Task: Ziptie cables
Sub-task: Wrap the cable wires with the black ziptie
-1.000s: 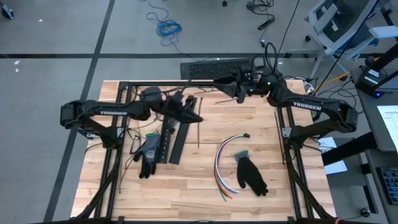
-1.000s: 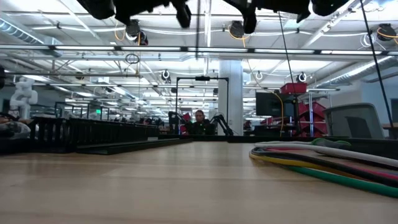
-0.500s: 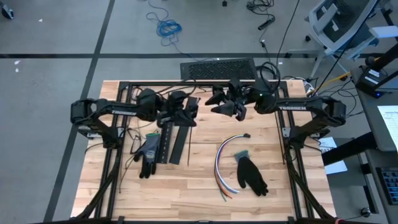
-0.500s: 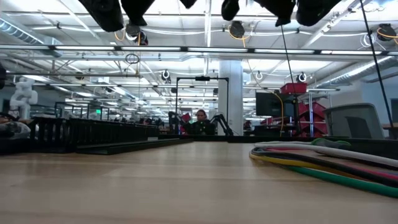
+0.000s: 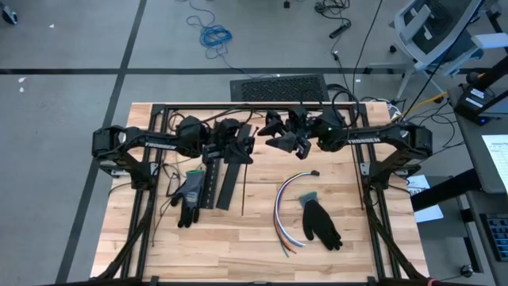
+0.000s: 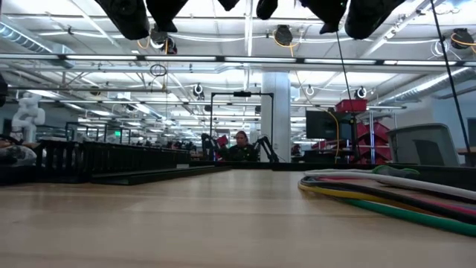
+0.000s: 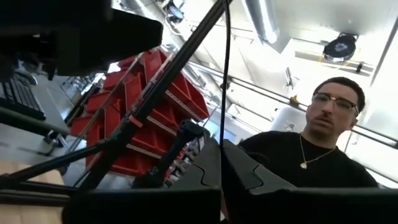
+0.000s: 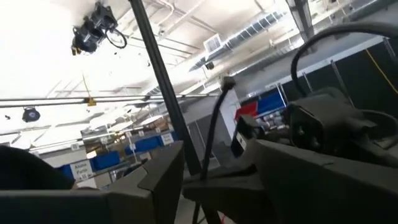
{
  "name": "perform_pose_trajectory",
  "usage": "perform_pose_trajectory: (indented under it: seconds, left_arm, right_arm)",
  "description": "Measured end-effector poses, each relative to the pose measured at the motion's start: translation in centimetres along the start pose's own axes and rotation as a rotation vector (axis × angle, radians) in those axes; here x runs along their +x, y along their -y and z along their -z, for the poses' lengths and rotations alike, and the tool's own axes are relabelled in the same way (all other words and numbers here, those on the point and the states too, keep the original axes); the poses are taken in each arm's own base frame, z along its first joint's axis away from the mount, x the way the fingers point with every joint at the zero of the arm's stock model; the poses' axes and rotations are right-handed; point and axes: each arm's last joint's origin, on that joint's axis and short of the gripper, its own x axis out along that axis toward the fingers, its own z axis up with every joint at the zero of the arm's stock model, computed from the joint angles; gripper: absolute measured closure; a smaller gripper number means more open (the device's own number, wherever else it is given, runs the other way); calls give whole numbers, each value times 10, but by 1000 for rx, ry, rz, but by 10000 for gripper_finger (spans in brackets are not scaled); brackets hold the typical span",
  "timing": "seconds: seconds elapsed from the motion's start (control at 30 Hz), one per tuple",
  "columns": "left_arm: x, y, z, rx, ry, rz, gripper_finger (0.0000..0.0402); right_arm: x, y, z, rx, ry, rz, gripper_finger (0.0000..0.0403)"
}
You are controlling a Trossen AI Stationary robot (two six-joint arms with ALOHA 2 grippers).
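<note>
Cables: the loose bundle (image 5: 287, 208) lies in a curve on the table (image 5: 357, 230), toward the right side, just beside a dark glove (image 5: 321, 223); no tie is visible around it.
Left gripper: (image 5: 244, 148) raised above the rear of the table, over the black slotted strips (image 5: 220, 181); fingers fully closed, with a thin black strand running between them in the left wrist view (probably the zip tie).
Right gripper: (image 5: 279, 137) raised close beside the left one, well apart from the cables; fingers part-way apart, and whether they pinch anything cannot be told.
Progress: early; bundle not gathered, not wrapped, not cinched.
Remaining: bring the tie to the bundle, loop, thread, tighten.
Hidden: both wrist views point up into the room; the low view cuts off both grippers.
</note>
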Motion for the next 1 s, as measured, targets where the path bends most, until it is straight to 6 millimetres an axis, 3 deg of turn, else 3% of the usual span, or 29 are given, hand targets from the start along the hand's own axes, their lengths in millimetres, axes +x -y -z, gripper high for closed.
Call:
perform_pose_trajectory:
  seconds: [0.23,0.57,0.8,1.0]
  left_arm:
    - [2,1,2,-8,10,-1,402]
    - [8,3,7,-34,1,10,402]
    - [13,6,13,-53,-48,46,402]
    - [14,8,13,-59,-51,54,402]
  right_arm:
    - [14,-3,-1,-37,-48,15,216]
    - [16,-3,-3,17,-61,18,216]
    - [20,-20,-7,51,-60,-164,216]
    - [13,-9,-8,80,-160,-160,216]
